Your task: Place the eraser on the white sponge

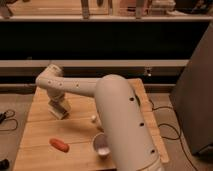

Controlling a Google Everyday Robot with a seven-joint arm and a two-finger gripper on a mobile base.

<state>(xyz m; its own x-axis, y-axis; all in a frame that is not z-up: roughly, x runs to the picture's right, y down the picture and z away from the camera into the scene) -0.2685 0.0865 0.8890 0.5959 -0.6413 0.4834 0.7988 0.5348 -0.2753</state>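
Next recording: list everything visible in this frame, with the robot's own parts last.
table: one, light wood, centre of view
oblong object: one, orange-red, front left of the table
cup: one, white, front of the table, beside the arm
small item: one, white, mid-table, too small to identify
cables: several, black, on the floor left and right of the table
cabinet: one, grey, right of the table
arm: one, white, reaching from front right to back left
hand: one, pale, low over the table's back left
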